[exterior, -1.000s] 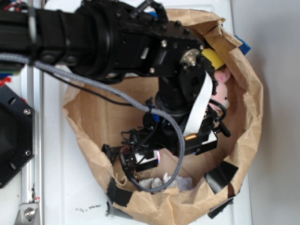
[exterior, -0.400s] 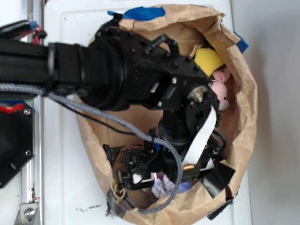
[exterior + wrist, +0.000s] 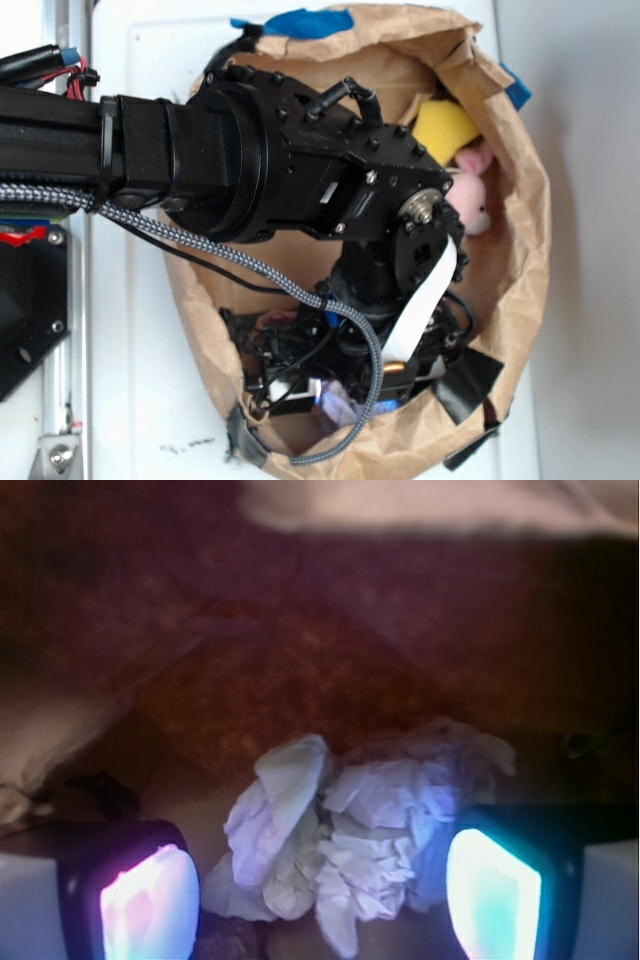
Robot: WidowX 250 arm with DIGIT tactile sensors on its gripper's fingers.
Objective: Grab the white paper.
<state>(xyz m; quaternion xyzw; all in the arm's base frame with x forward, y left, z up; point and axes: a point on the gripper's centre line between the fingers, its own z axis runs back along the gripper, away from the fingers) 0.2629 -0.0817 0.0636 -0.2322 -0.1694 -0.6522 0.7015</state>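
The white paper (image 3: pixel 340 840) is a crumpled, creased wad lying on the brown floor of the paper bag (image 3: pixel 530 250). In the wrist view it fills the gap between my two glowing pads, the left pad (image 3: pixel 150 900) and the right pad (image 3: pixel 492 890). My gripper (image 3: pixel 320 880) is open around the wad, and the right pad is close to its edge. In the exterior view the gripper (image 3: pixel 330 392) is low at the bag's near end. Only a purple-lit scrap of the paper (image 3: pixel 340 408) shows under it.
A yellow block (image 3: pixel 443 128) and a pink plush toy (image 3: pixel 470 195) lie at the far right inside the bag. Black tape (image 3: pixel 468 385) patches the bag's near rim and blue tape (image 3: pixel 300 20) its far rim. A dark rough lump (image 3: pixel 228 942) sits by the left pad.
The arm has swung toward the bag's near end. The gripper now covers the paper, which showed more in the exterior view before.
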